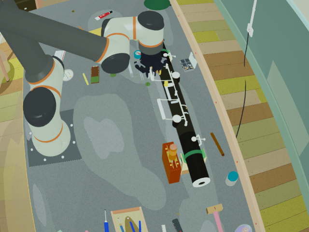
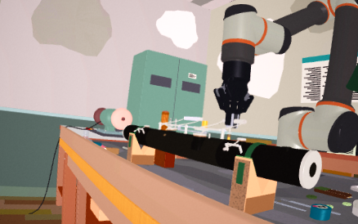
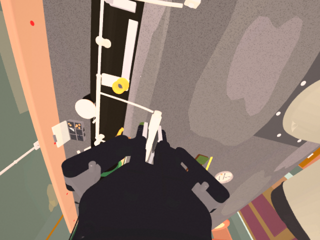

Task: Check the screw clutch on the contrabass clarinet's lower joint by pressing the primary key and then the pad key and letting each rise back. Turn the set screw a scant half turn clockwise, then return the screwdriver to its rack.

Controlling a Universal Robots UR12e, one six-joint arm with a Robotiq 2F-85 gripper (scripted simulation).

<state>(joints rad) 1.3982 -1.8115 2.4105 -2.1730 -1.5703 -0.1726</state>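
The black contrabass clarinet joint (image 1: 183, 117) lies along the bench on two cork-faced cradles, near the bench's wooden edge. Its white keywork runs along the top. A yellow set screw (image 3: 120, 85) sits on the keywork. A white key touchpiece (image 3: 153, 134) stands out on a thin arm from the joint's side. My gripper (image 3: 152, 144) is closed, with that touchpiece between its fingertips. In the second side camera the gripper (image 2: 233, 118) points straight down at the keywork. The screwdriver (image 1: 172, 152) stands upright in its orange rack (image 1: 171, 163) beside the joint's near cradle.
The bench's raised wooden edge (image 1: 219, 107) runs close behind the clarinet. A small parts box (image 1: 188, 63) lies by that edge. A brown rod (image 1: 217, 144) and a teal-capped jar (image 1: 231, 178) lie near the bell end. My arm's base (image 1: 50, 139) stands to the left.
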